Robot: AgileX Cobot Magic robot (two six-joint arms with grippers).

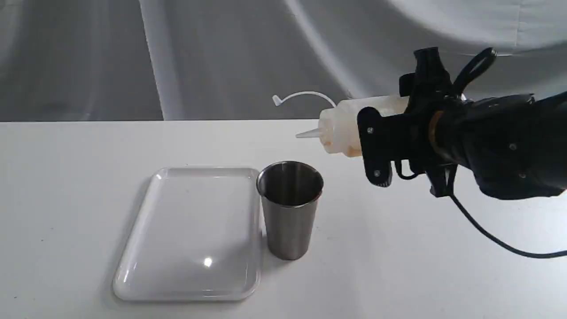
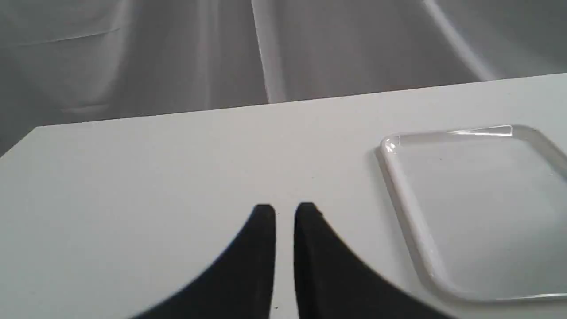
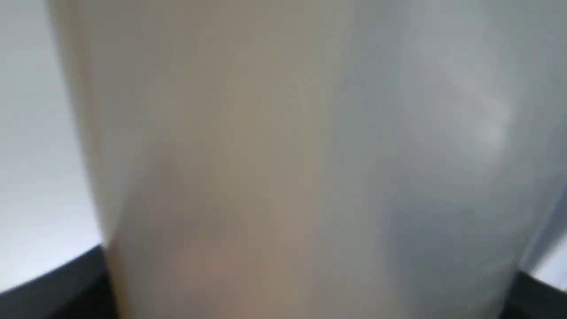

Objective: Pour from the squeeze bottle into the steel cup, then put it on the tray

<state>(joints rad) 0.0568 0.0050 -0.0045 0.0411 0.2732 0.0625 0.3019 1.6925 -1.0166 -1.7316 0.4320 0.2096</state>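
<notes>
My right gripper (image 1: pixel 370 128) is shut on the squeeze bottle (image 1: pixel 343 128) and holds it lying almost level in the air. The nozzle (image 1: pixel 308 133) points left and ends above the steel cup's right rim. Amber liquid lies low in the bottle's neck end, and the tethered cap (image 1: pixel 277 101) arcs above on its strap. No liquid shows leaving the nozzle. The steel cup (image 1: pixel 290 208) stands upright, close against the tray's right edge. The tray (image 1: pixel 190 230) is bare. The bottle (image 3: pixel 283 159) fills the right wrist view as a blur. My left gripper (image 2: pixel 285 210) hovers shut over the table, left of the tray (image 2: pixel 407 195).
The white table (image 1: pixel 66 199) ends at a grey draped backdrop (image 1: pixel 133 57). A black cable (image 1: pixel 496 239) hangs from the right arm down to the table on the right. My left arm is out of the exterior view.
</notes>
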